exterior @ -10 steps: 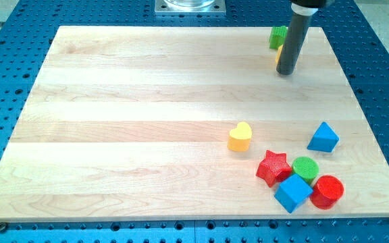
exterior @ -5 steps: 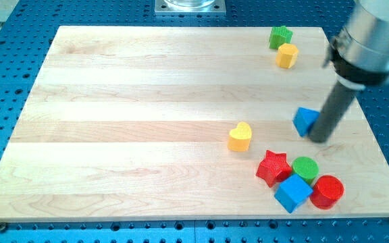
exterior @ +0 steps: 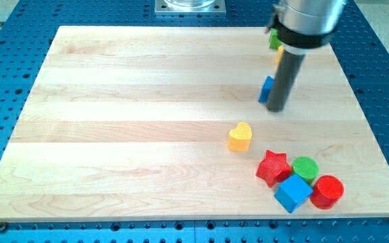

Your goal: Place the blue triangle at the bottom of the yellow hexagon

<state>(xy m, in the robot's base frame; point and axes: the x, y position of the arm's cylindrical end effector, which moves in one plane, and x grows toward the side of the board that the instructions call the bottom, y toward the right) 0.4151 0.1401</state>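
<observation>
Your inventory, largest item first.

Table (exterior: 147,101): pale wooden board lying on a blue perforated base (exterior: 383,81). You see a metal mount (exterior: 190,7) at the view's top edge.

Arm: your dark rod comes down from the view's top right, and my tip (exterior: 276,108) rests on the board in its right half. There is no claw on this rig, so no spread or pinched state can be reported.

Cluster at the view's bottom right, pieces touching or just beside one another:
- blue cube (exterior: 293,192), lowest of the group
- red cylinder (exterior: 327,191), at the view's right of the cube
- red star (exterior: 273,167), at the upper left of the cube
- green cylinder (exterior: 305,167), between the star and the red cylinder

Yellow heart (exterior: 240,136): alone near the board's centre-right, apart from the cluster and below and to the view's left of my tip.

Blue triangle (exterior: 267,89): only a sliver shows, pressed against the left side of the rod just above my tip. Its shape cannot be confirmed from what you see.

Yellow hexagon (exterior: 277,55): mostly hidden behind the rod; a thin yellow edge shows above the blue triangle.

Green block (exterior: 273,39): a small patch at the top right, beside the rod, shape not readable.
</observation>
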